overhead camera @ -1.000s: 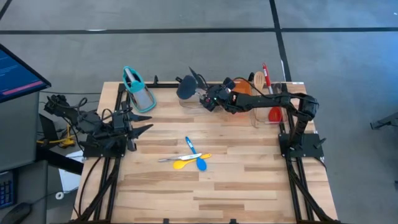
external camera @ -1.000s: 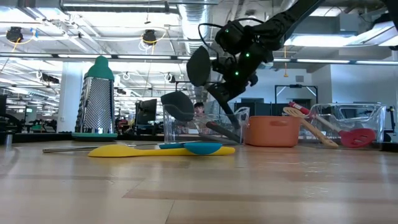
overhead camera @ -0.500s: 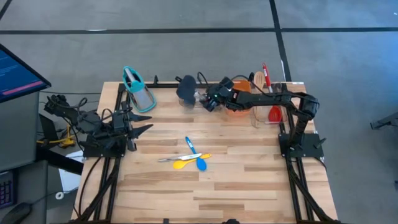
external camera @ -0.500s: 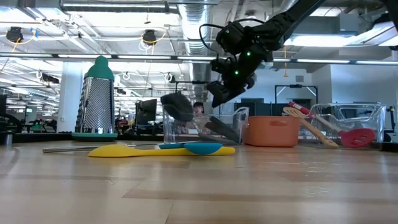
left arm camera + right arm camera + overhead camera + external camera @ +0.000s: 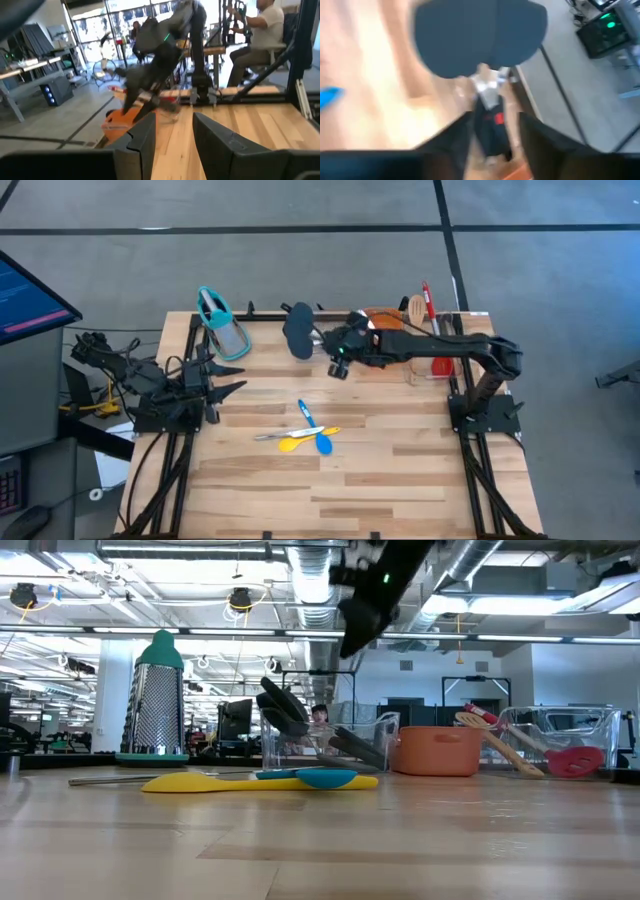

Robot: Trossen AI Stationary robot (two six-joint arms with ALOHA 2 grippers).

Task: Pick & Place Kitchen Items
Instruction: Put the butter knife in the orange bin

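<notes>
Right pincer (image 5: 335, 363) hangs above the clear plastic tray (image 5: 325, 740), fingers apart and empty, apparently having let go so the dark grey scoop (image 5: 298, 331) stands propped inside the tray; left pincer (image 5: 232, 373), fingers parted, waits well left of it over the worktop (image 5: 400, 470).

Colours on the light wood-plank table (image 5: 400, 470): a yellow spoon (image 5: 296, 442) and a blue spoon (image 5: 322, 442) are lying mid-table. Past them a teal-topped silver grater (image 5: 222, 325) is sitting at the back edge, a dark grey scoop (image 5: 298, 330) beside it, then an orange tub (image 5: 385, 321), a red spoon (image 5: 441, 363), a pale wooden spoon (image 5: 415, 308).
</notes>
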